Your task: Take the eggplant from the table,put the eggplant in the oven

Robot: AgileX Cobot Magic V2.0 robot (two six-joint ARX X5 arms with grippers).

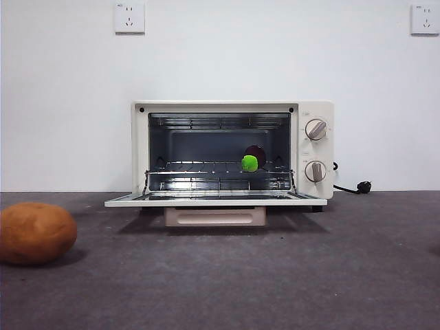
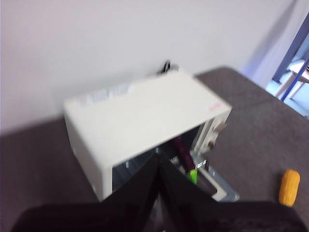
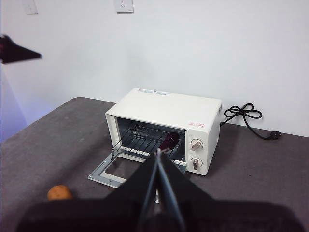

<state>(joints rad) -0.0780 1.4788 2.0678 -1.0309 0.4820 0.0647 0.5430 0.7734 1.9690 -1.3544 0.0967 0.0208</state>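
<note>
Eggplant [image 1: 251, 159] on oven [image 1: 313, 148] rack, well apart from both tools.

A round brown potato [image 1: 36, 233] lies well out in front of the white wall [image 1: 69, 103], low at the left of the front view, its skin orange-brown and dull; the right wrist view shows it too, small and far from that wall. A black power cord [image 3: 246, 116] lies coiled near the foot of the wall, and its plug [image 1: 364, 186] rests just before the wall. Two white wall sockets are set high in the wall, one [image 1: 129, 18] toward the left and one [image 1: 425, 19] at the far right. A yellow-orange corn cob [image 2: 289, 187] lies well away from the wall, blurred in the left wrist view.
</note>
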